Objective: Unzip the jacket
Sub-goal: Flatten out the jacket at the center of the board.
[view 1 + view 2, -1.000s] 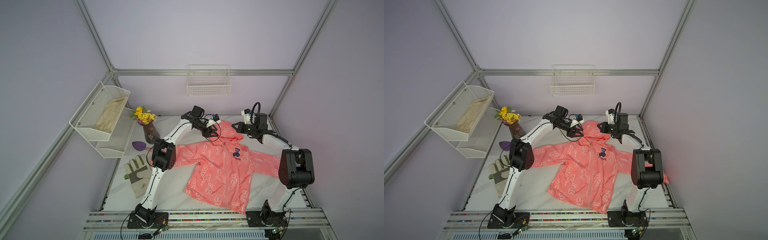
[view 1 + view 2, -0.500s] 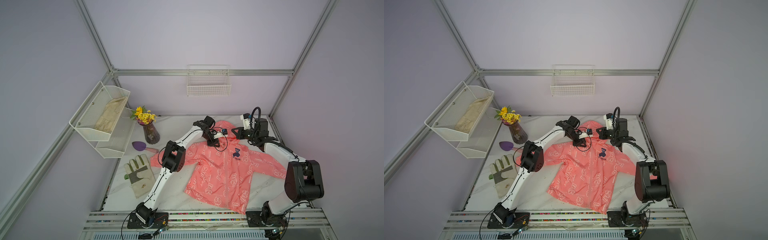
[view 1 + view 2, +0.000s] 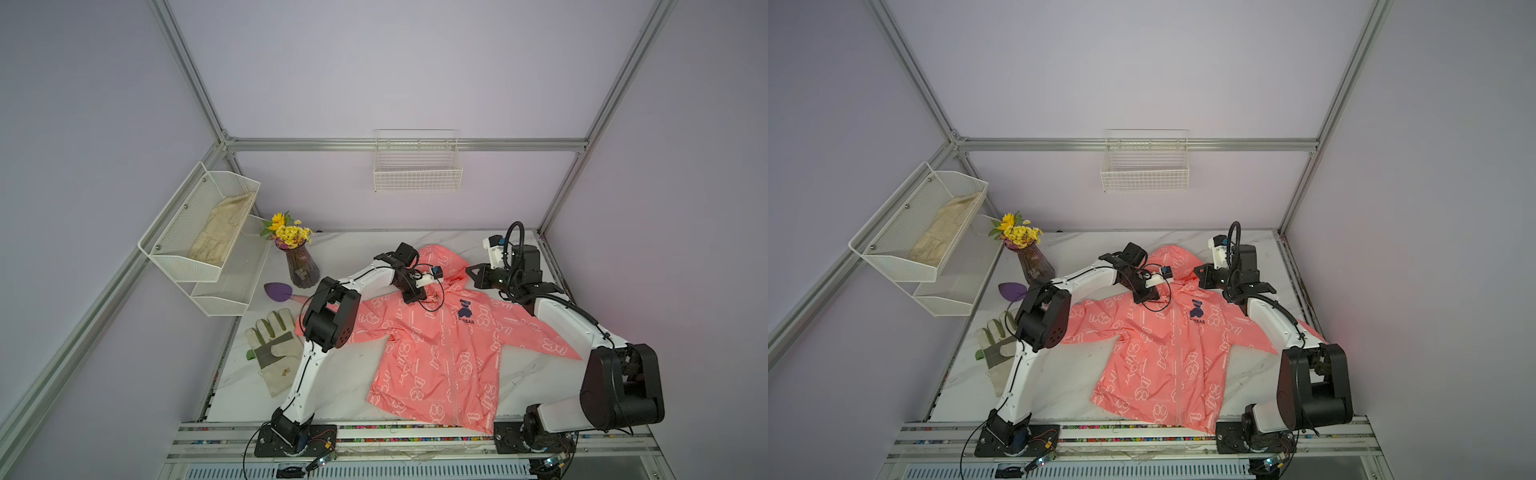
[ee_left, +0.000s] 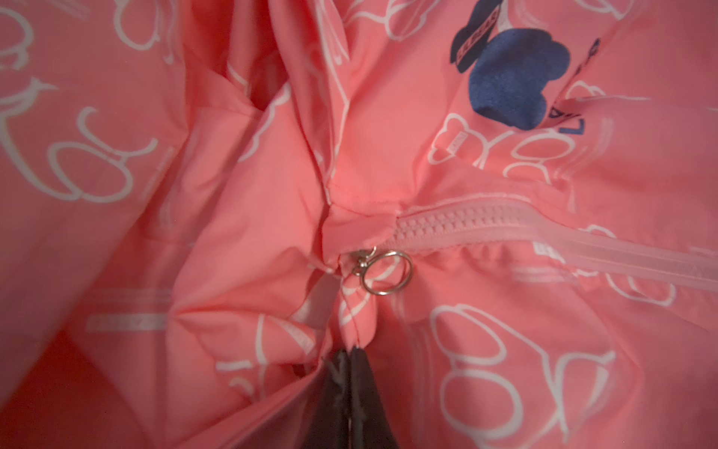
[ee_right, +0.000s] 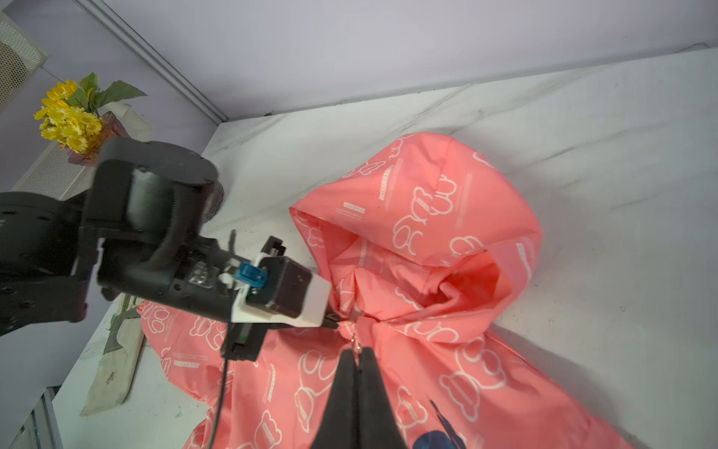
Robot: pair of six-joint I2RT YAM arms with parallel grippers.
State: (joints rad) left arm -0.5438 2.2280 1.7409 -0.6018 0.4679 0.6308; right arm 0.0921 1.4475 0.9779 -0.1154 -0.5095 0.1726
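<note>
Jacket (image 3: 440, 353) mid-frame, fully zipped, pull ring (image 4: 384, 272) untouched. Left gripper (image 4: 351, 355) pinching collar fabric beside it; right gripper (image 5: 357, 352) closed, empty.

One jacket (image 3: 440, 353), two arms (image 3: 305, 374), one vase (image 3: 302, 270), one tabletop glove (image 3: 272, 349).

Left gripper (image 3: 428, 296) and right gripper (image 3: 472, 275) flank the jacket's (image 3: 436, 353) neckline.

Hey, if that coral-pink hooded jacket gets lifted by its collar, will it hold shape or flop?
Likely floppy: the coral-pink hooded jacket bunches into folds where the left gripper pinches it. Probably light: its thin fabric lies flat. On the smooth white marble table, it may slide when tugged.
</note>
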